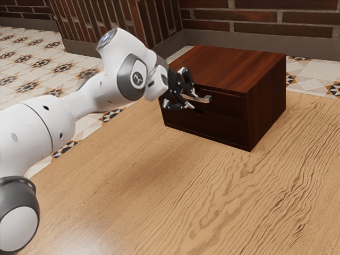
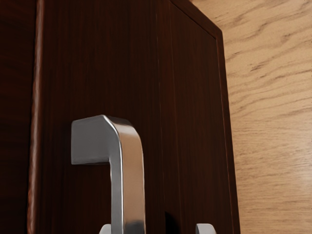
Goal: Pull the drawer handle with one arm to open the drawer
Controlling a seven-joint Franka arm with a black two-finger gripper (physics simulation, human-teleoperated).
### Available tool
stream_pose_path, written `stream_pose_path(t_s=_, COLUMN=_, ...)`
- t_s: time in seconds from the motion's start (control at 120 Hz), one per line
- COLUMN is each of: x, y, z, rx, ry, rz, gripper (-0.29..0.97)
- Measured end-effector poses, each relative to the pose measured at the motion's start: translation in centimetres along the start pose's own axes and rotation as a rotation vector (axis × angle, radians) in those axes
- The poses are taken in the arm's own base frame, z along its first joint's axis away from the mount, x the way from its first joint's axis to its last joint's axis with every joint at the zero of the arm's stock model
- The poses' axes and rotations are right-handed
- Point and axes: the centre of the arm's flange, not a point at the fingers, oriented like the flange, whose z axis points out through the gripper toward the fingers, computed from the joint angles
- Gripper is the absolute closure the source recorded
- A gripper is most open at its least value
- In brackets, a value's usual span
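Our fingers (image 2: 205,228) stand apart with the brushed-metal bar handle (image 2: 127,180) between them, straddling it rather than clamping it, placed, we judge, to close and pull. The black two-finger gripper (image 1: 186,95) meets it from nine o'clock on the upper drawer front (image 1: 226,103) of the dark reddish wooden cabinet (image 1: 234,66), at one o'clock on the pale wood-grain table (image 1: 186,202); the drawer looks unopened. We read no brand or writing.

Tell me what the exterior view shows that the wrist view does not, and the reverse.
Exterior view: the white arm, the open gripper around the handle, the cabinet with its top and side, the tiled floor, the brick wall. Wrist view: the handle's bent end up close, and the fingertips standing apart beside it. Shared: the metal handle, the dark drawer front, the wooden table.
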Motion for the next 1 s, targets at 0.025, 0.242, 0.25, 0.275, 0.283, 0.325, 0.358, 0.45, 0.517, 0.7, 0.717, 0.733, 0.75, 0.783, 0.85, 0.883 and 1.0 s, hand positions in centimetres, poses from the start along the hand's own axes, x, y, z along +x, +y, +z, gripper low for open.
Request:
stream_pose_path(t_s=0.025, x=-0.1, y=0.1, z=-0.1, rx=-0.001, ry=-0.001, rz=-0.003, gripper=0.61)
stream_pose_path(t_s=0.242, x=-0.6, y=3.0, z=-1.8, rx=-0.052, ry=-0.007, rz=-0.035, gripper=0.73)
stream_pose_path(t_s=0.25, x=-0.5, y=3.1, z=-1.9, rx=-0.054, ry=-0.006, rz=-0.035, gripper=0.73)
stream_pose_path(t_s=0.275, x=-0.4, y=3.5, z=-2.3, rx=-0.060, ry=-0.006, rz=-0.037, gripper=0.74)
stream_pose_path(t_s=0.283, x=-0.4, y=3.7, z=-2.5, rx=-0.061, ry=-0.006, rz=-0.037, gripper=0.74)
stream_pose_path(t_s=0.325, x=-0.1, y=4.2, z=-3.3, rx=-0.065, ry=-0.005, rz=-0.038, gripper=0.73)
stream_pose_path(t_s=0.358, x=0.4, y=4.6, z=-4.1, rx=-0.069, ry=-0.003, rz=-0.035, gripper=0.72)
stream_pose_path(t_s=0.45, x=1.2, y=6.1, z=-5.7, rx=-0.082, ry=0.002, rz=-0.031, gripper=0.73)
stream_pose_path(t_s=0.517, x=1.6, y=7.1, z=-5.8, rx=-0.097, ry=0.006, rz=-0.028, gripper=0.74)
stream_pose_path(t_s=0.7, x=2.4, y=10.4, z=-7.3, rx=-0.131, ry=0.015, rz=-0.025, gripper=0.72)
stream_pose_path(t_s=0.717, x=2.5, y=10.6, z=-7.5, rx=-0.133, ry=0.015, rz=-0.024, gripper=0.72)
stream_pose_path(t_s=0.733, x=2.5, y=10.9, z=-7.7, rx=-0.134, ry=0.016, rz=-0.024, gripper=0.71)
stream_pose_path(t_s=0.75, x=2.5, y=11.0, z=-7.9, rx=-0.135, ry=0.016, rz=-0.023, gripper=0.71)
stream_pose_path(t_s=0.783, x=2.6, y=11.5, z=-8.2, rx=-0.137, ry=0.016, rz=-0.023, gripper=0.71)
stream_pose_path(t_s=0.85, x=2.9, y=12.5, z=-9.7, rx=-0.135, ry=0.014, rz=-0.021, gripper=0.70)
stream_pose_path(t_s=0.883, x=3.1, y=13.0, z=-10.4, rx=-0.132, ry=0.012, rz=-0.021, gripper=0.71)
stream_pose_path(t_s=1.0, x=3.2, y=14.7, z=-10.6, rx=-0.142, ry=0.014, rz=-0.022, gripper=0.65)
